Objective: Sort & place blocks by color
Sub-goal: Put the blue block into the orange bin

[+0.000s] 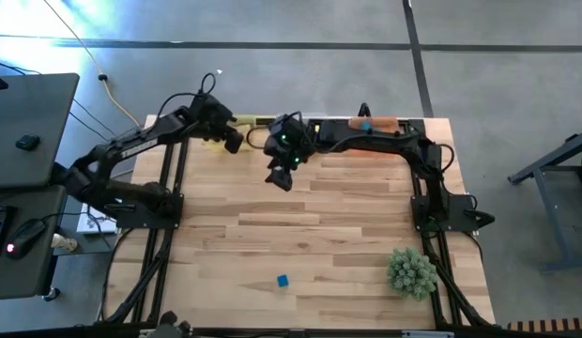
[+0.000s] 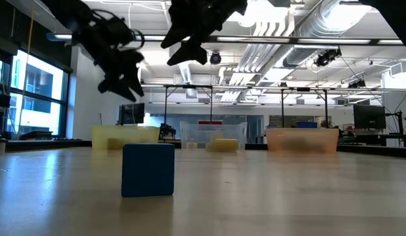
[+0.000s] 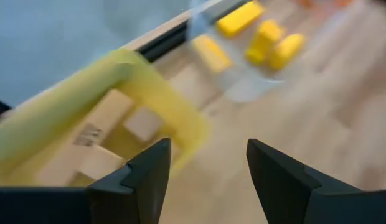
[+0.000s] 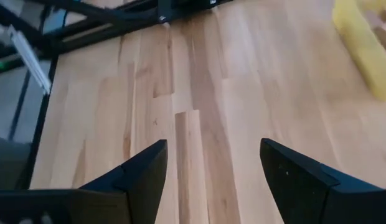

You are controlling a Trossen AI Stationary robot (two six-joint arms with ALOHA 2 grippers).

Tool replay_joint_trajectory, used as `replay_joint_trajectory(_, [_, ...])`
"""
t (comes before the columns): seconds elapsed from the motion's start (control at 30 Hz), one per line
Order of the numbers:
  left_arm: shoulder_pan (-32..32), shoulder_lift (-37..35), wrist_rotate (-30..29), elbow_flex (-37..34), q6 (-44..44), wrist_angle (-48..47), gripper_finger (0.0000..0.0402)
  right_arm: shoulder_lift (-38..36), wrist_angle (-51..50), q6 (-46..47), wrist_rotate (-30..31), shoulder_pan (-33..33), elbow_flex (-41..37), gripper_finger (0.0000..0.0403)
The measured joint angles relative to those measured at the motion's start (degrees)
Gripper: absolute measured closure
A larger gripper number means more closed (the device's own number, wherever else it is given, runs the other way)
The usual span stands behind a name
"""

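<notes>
A green spiky ball point(image 1: 411, 271) sat near the tabletop's point(image 1: 300, 235) right front corner; three translucent tubs point(image 2: 213, 135) lined its far edge.

Bright, even light falls from overhead; in the low view rows of ceiling lights point(image 2: 281, 42) glare white and daylight enters through windows point(image 2: 26, 85) beside them. There both arms read as black silhouettes against the ceiling. The blue block point(image 2: 148, 170) stands sharp while the tubs point(image 2: 301, 139) behind it are soft, and the bench point(image 2: 288, 196) carries a pale sheen. From above, a blue-white glare patch washes the floor point(image 1: 47, 19). The left wrist view is smeared with blur, its yellow tub point(image 3: 162, 106) and yellow blocks point(image 3: 261, 37) fuzzy.
</notes>
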Motion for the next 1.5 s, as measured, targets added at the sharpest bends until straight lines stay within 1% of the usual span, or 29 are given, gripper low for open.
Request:
replay_joint_trajectory(0.2, [-6.06,-8.71,0.12,0.00,-6.19,-6.87,0.0202,0.00,-0.22,-3.40,0.78,3.85,0.00,0.0159])
replay_joint_trajectory(0.37, [-12.12,-13.58,-0.06,0.00,-12.40,-13.34,0.0202,0.00,-0.93,-3.54,0.87,7.82,0.00,0.0159])
replay_joint_trajectory(0.43, [-14.58,-14.81,-0.30,0.00,-14.38,-16.29,0.0202,0.00,-2.02,-4.43,2.13,9.51,0.00,0.0159])
replay_joint_trajectory(0.5, [-17.30,-15.73,-1.33,0.00,-17.05,-19.08,0.0202,0.00,-3.75,-5.33,4.13,11.30,0.00,0.0159])
replay_joint_trajectory(0.63, [-24.21,-17.16,-6.36,-0.01,-22.97,-23.33,0.0202,0.00,-7.79,-6.06,6.23,14.75,0.00,0.0159])
replay_joint_trajectory(0.83, [-35.36,-17.74,-13.18,-0.02,-32.13,-23.60,0.0202,0.00,-9.56,-6.12,6.41,20.22,0.00,0.0159])
replay_joint_trajectory(1.1, [-48.13,-17.74,-20.60,-0.02,-42.11,-23.50,0.0202,0.28,-9.40,-4.42,11.84,26.23,-0.02,0.0159])
replay_joint_trajectory(1.17, [-50.57,-17.72,-22.21,-0.02,-43.61,-23.50,0.0202,0.97,-9.28,-3.28,13.42,27.42,-0.04,0.0159])
replay_joint_trajectory(1.3, [-54.31,-17.72,-24.38,-0.02,-45.87,-23.48,0.0202,3.40,-8.97,-3.30,14.34,29.47,-0.07,0.0160])
replay_joint_trajectory(1.4, [-56.23,-17.70,-25.80,-0.02,-47.00,-23.48,0.0202,5.14,-8.17,-3.63,15.31,30.75,-0.13,0.0160])
replay_joint_trajectory(1.5, [-57.49,-17.70,-27.01,-0.02,-47.05,-23.48,0.0202,6.76,-7.05,-5.89,15.22,31.56,-0.13,0.0160])
